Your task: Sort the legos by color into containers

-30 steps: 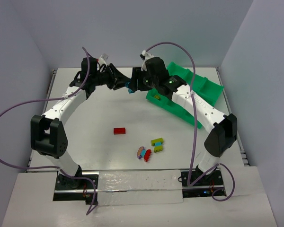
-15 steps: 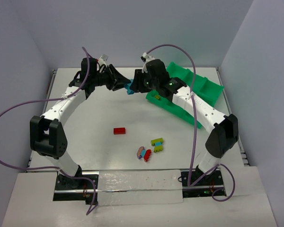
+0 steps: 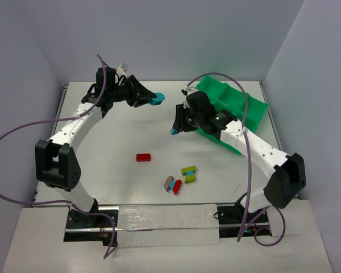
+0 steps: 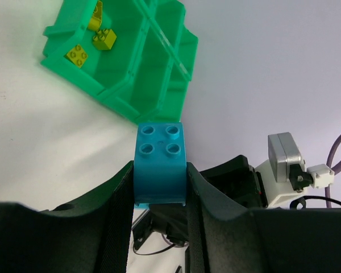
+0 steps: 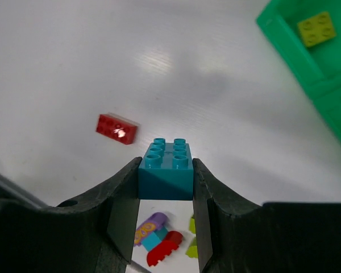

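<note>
The left gripper [image 3: 153, 100] is out at 11 o'clock on the table [image 3: 108, 176], close to the far edge. Its jaws are clamped on a four-stud cyan brick [image 4: 159, 162]. The brick sits squarely between the two dark fingers with its studded end poking out past the tips, lifted off the surface.

The right gripper [image 3: 175, 128] hangs near the middle of the table, a little toward 1 o'clock. Its jaws are closed on a second cyan brick [image 5: 166, 170]. This brick is gripped by its side faces, with its studs showing between the fingertips, and it too is off the tabletop.

The green tray [image 3: 253, 111] lies at 2 o'clock with its near-left corner just beside the right gripper, and the right forearm crosses over its near wall. The left wrist view shows three olive-yellow bricks [image 4: 105, 37] in one corner compartment.

The two grippers are well apart, with bare white tabletop between them. A red brick [image 3: 143, 157] lies alone at about 8 o'clock from the table's centre. It is well away from both sets of jaws and has open surface all round it.

A loose cluster [image 3: 179, 178] of yellow, pinkish-purple, cyan and red pieces sits toward 6 o'clock, between the two arm bases. It is well clear of the right arm's elbow. Grey walls close in the far, left and right sides.
</note>
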Tool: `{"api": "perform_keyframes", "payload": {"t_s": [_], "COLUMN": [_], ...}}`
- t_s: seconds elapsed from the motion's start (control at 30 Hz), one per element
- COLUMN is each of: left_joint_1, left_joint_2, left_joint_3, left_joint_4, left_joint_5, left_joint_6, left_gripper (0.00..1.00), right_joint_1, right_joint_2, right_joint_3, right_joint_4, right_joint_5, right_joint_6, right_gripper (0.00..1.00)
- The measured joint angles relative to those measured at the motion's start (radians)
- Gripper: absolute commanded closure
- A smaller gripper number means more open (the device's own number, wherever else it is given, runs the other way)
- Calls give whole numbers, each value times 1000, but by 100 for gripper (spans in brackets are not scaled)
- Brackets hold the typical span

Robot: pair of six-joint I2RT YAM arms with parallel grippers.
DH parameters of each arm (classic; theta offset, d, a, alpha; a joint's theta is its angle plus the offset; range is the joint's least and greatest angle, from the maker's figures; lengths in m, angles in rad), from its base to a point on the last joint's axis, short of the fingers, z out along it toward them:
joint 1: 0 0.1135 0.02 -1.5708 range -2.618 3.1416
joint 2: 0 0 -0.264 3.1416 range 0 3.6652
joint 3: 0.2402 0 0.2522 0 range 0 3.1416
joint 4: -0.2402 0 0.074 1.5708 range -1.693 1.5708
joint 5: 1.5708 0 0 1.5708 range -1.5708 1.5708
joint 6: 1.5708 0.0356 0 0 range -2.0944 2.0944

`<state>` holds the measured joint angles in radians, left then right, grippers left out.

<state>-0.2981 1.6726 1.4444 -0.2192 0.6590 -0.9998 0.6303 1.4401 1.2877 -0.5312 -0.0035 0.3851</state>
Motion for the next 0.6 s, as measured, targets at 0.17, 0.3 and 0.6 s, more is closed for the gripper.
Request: {"api": "perform_keyframes", "payload": {"t_s": [0.17,0.3,0.6], "left_joint_1": [-1,-5,-89], "left_joint_2": [0,3,26], "left_joint_3": [4,14,54], "left_joint_4": [-3,-12,-77], "left_joint_5": [-6,-29,-102], "left_joint_6": [-2,13,62], "left_gripper": [100,100,100], "right_joint_1": [-109,-249,-381], "right_joint_2": [-77,-111,97], "right_joint_3": [-8,-30,24], "right_joint_4": [-50,-44,8], "right_joint_5": [151,267,348], "right_joint_6": [29,58,71], "right_gripper": [100,100,100]}}
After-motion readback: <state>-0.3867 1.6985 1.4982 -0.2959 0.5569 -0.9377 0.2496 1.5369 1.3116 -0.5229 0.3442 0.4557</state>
